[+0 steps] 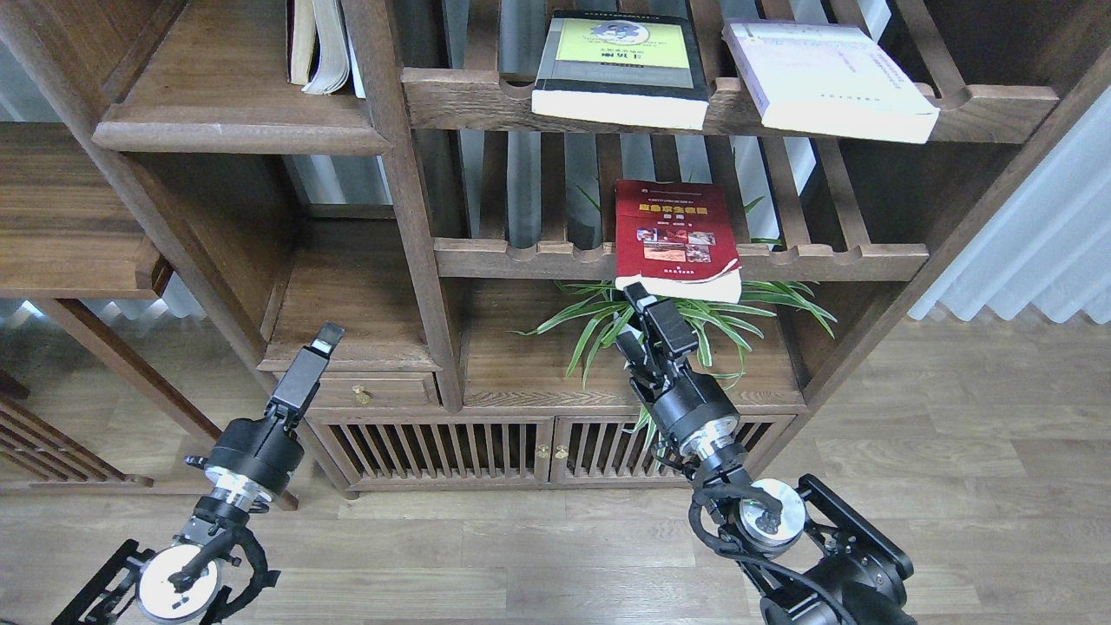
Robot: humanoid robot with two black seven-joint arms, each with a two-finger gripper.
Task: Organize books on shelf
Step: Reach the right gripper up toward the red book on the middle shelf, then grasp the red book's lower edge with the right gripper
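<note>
Red book (675, 233), frame centre, on slatted shelf (833, 259); right gripper (644, 299) at its lower edge, closure indiscernible; left gripper (325, 338) far to the left, away from the book.

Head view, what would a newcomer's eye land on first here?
Probably the red book, lying flat on the middle slatted shelf with its near end overhanging the rail, and the right gripper just below that end. Above it, a black book and a white-lavender book also lie flat, jutting over the upper rail.
</note>
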